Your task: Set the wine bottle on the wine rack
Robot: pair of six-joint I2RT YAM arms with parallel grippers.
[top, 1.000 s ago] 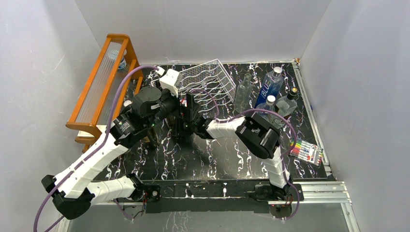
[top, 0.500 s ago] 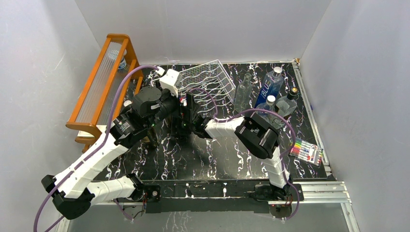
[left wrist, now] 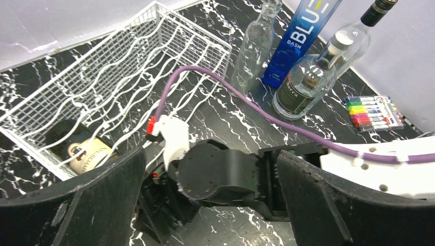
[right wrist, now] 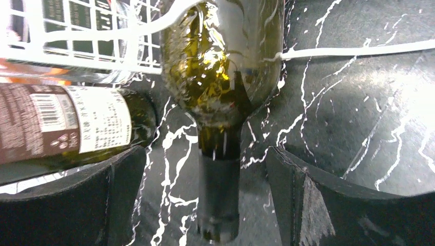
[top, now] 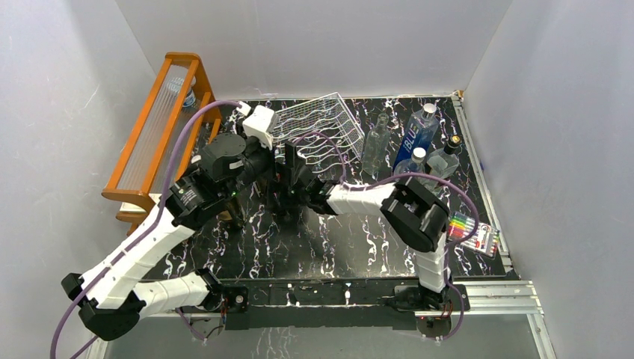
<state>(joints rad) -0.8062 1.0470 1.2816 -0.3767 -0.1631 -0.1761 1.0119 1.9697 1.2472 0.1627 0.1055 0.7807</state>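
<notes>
Olive-green wine bottle [right wrist: 221, 97], glossy shoulder, dark neck

Only thing I can properly read here is the tall blue bottle [left wrist: 302, 36]: big white "BLUE" running up its side, with a small "DASH" under it. The cream label [left wrist: 88, 154] on a dark bottle lying in the wine rack [left wrist: 191, 25] has capitals too small to make out. Near my right pincer, a back label [right wrist: 97, 125] shows a barcode and unreadable fine print.
</notes>
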